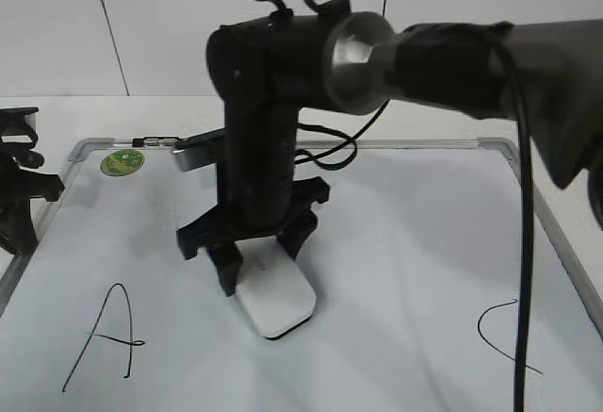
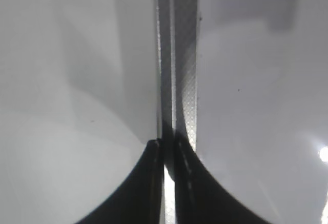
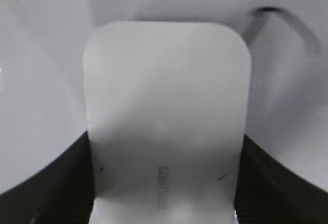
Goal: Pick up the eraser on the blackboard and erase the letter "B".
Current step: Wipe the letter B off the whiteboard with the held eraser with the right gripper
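The white eraser (image 1: 278, 304) lies flat on the blackboard (image 1: 424, 242), near its middle. My right gripper (image 1: 262, 259) reaches in from the right and is shut on the eraser, with one finger on each long side. In the right wrist view the eraser (image 3: 164, 106) fills the space between the jaws (image 3: 164, 183). A short dark stroke (image 3: 266, 12) shows just past its far right corner. No whole letter "B" shows in any view. My left gripper (image 1: 19, 186) is shut and empty at the board's left edge. Its jaws (image 2: 168, 152) hover over the grey frame (image 2: 179, 80).
A black "A" (image 1: 108, 337) is drawn at the front left and a black "C" (image 1: 499, 337) at the front right. A round green sticker (image 1: 122, 161) sits in the far left corner. The right arm's cable (image 1: 523, 242) hangs over the board's right side.
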